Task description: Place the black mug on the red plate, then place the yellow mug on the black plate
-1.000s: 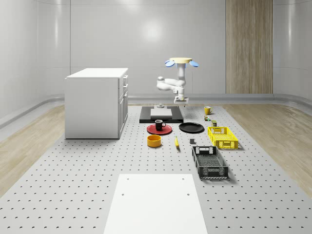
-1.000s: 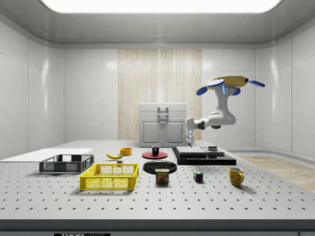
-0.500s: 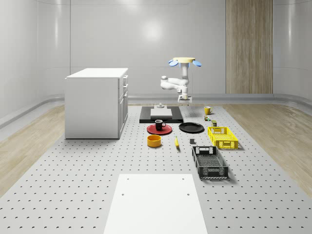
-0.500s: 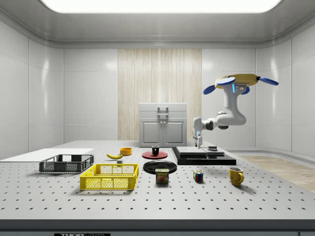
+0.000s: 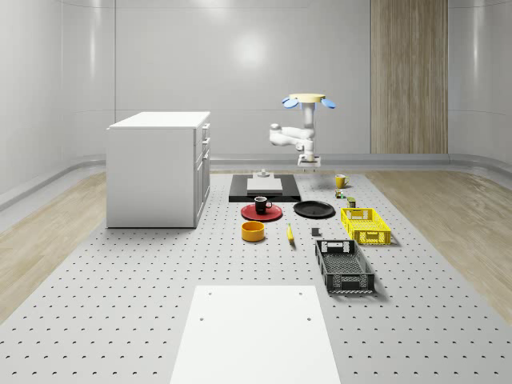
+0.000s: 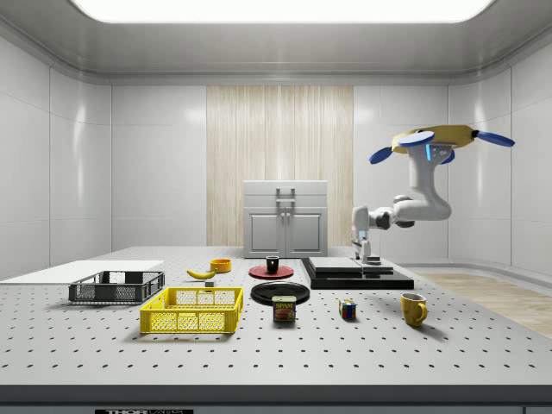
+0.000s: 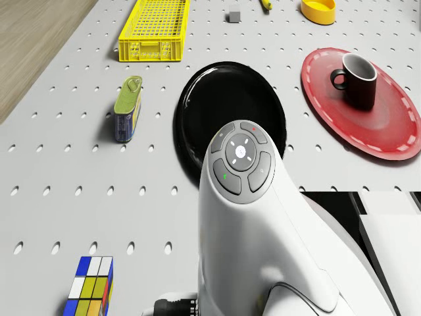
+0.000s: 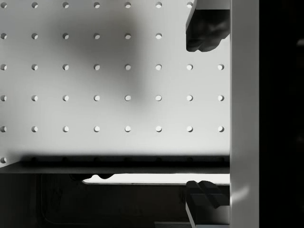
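Since the black mug [image 5: 261, 205] already sits on the red plate [image 5: 262, 212] mid-frame, I'd bring the hovering drone [image 5: 308, 100], jaws wide and empty, squarely above the yellow mug [image 5: 341, 182] standing on the counter [image 5: 120, 280] just right of it, avoiding its handle.

— What are you made of, top to bottom?

— My drone body [image 6: 434, 136]: a flat yellow disc with blue rotor blades out to the sides and a small lit blue strip on its underside. My arm [image 6: 420, 197] below it: glossy white rounded segments, darker bands at the joints.

— Any markings?

— On my arm's wrist housing [image 7: 241, 158], a grey round button pad: a white centre button ringed by grey wedge keys, one with a red mark, one with a green mark. A thin dark seam runs along the white shell below it.

— And the pincer?

— My gripper [image 8: 204, 114]: white finger bodies, dark grey rounded pads [image 8: 205, 35].
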You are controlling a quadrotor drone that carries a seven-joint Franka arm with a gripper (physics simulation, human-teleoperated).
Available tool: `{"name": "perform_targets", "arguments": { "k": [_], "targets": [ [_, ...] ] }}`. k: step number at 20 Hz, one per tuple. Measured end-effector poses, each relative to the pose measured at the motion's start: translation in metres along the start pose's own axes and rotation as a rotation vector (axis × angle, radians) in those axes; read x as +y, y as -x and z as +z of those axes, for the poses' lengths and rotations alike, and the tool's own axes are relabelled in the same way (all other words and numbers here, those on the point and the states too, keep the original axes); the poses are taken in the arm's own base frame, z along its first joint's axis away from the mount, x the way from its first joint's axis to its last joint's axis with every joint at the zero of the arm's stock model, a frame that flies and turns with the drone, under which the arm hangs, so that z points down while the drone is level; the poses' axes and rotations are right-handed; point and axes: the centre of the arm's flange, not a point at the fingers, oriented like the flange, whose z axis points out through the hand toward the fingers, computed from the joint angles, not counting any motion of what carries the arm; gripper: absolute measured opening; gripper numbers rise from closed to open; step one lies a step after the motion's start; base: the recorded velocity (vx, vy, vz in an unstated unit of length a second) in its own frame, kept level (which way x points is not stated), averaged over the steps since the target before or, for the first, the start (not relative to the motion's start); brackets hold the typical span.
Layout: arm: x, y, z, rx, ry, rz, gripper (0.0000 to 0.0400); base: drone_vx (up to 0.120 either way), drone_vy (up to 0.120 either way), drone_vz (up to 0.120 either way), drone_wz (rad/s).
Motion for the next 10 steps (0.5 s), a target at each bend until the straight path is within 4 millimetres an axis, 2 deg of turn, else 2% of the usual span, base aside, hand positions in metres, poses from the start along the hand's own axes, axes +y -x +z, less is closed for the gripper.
{"name": "perform_targets", "arguments": {
  "k": [10],
  "targets": [
    [0.0,0.0,0.0,0.0,0.0,0.0,0.04,-0.12,0.12,0.0,0.0]
  ]
}}
